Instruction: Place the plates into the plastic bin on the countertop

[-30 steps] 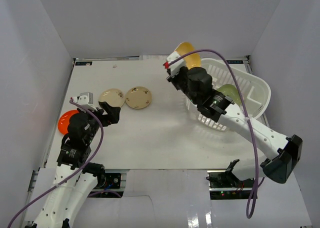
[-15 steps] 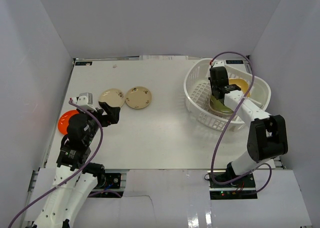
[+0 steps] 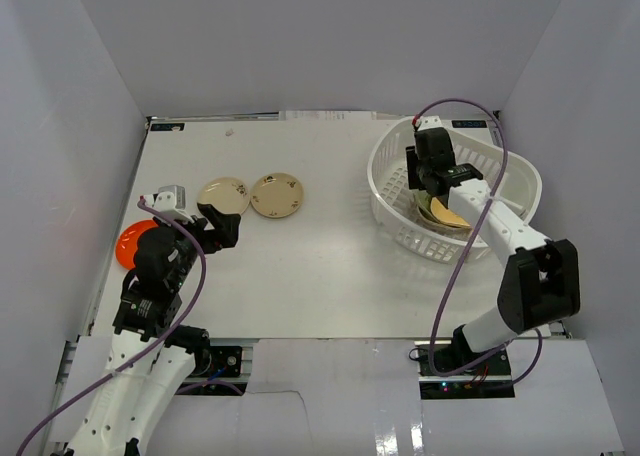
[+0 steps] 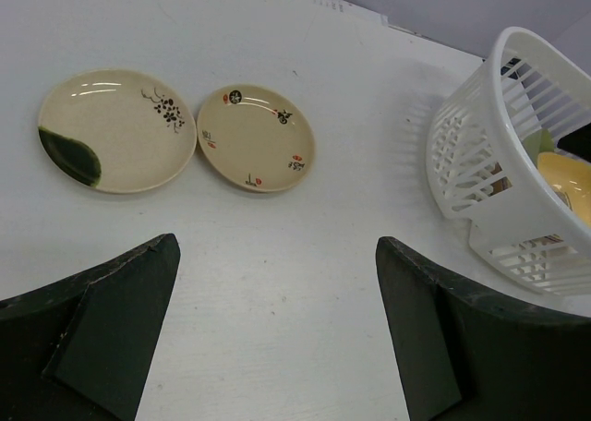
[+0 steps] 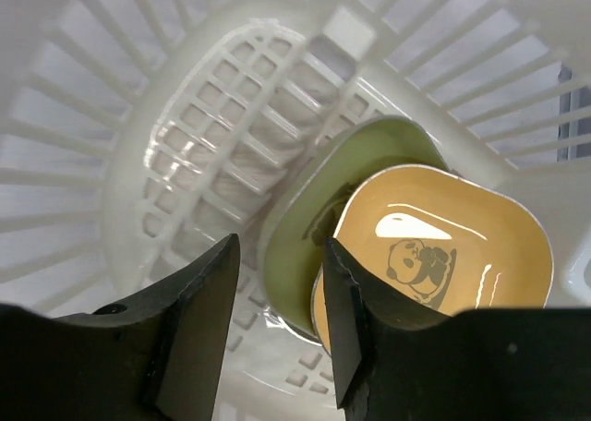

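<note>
The white slotted plastic bin [image 3: 395, 166] stands at the right of the countertop [image 3: 320, 256]. My right gripper [image 3: 424, 184] is inside it, open and empty [image 5: 277, 324]. Just below its fingers a yellow rounded-square plate with a panda print [image 5: 443, 246] lies on a green plate [image 5: 309, 222]. A cream plate with a green patch [image 3: 223, 194] and a tan plate [image 3: 276, 195] lie side by side at the left; both show in the left wrist view, the cream plate [image 4: 115, 130] and the tan plate [image 4: 257, 138]. An orange plate [image 3: 130, 244] lies by the left edge. My left gripper [image 3: 222, 226] is open and empty, hovering just short of the cream plate.
White walls enclose the table on three sides. The bin [image 4: 503, 162] shows at the right of the left wrist view, with the yellow plate [image 4: 565, 186] inside. A bare stretch of table lies between the left plates and the bin.
My right gripper carried the yellow plate from above the bin's far rim down into the bin and let it go on the green plate. The left arm has not moved.
</note>
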{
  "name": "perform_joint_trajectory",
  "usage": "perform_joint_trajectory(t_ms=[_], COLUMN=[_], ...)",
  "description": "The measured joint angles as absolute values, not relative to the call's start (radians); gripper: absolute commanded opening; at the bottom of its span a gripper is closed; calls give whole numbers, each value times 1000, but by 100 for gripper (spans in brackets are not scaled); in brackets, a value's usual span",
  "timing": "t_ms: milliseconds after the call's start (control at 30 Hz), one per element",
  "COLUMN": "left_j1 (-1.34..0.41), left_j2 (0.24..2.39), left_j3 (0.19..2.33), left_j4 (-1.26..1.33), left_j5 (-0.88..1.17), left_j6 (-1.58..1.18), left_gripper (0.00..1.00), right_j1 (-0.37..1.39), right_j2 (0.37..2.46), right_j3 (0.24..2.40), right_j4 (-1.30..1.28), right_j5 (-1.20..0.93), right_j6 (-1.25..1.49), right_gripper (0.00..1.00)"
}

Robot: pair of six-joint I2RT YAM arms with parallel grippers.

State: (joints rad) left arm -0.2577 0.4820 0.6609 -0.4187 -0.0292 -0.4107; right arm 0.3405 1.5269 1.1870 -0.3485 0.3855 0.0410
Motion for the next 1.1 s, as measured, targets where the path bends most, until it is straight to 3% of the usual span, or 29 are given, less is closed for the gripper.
perform_joint_trajectory(t_ms=[233, 433, 633, 867, 1100], left_j1=[-258, -258, -258, -258, -258], left_j2=[489, 481, 451, 398, 425], left_j3=[661, 694, 917, 992, 843], left_j4=[-419, -443, -435, -411, -498], left_j5=[-38, -83, -83, -37, -259], left_j6=[-411, -428, -480, -537, -580], left_gripper=[98, 98, 98, 98, 98], right_j1=[478, 779, 1008, 1134, 1190], right_j2=[1368, 1358, 1637, 2146, 2147], right_j3=[1239, 1150, 1133, 1521, 1425], right_j4=[-333, -148, 157, 289, 373], right_j5=[319, 187, 133, 70, 64], right_j6=[65, 160, 395, 621, 682], right_gripper=[42, 45, 52, 52, 50])
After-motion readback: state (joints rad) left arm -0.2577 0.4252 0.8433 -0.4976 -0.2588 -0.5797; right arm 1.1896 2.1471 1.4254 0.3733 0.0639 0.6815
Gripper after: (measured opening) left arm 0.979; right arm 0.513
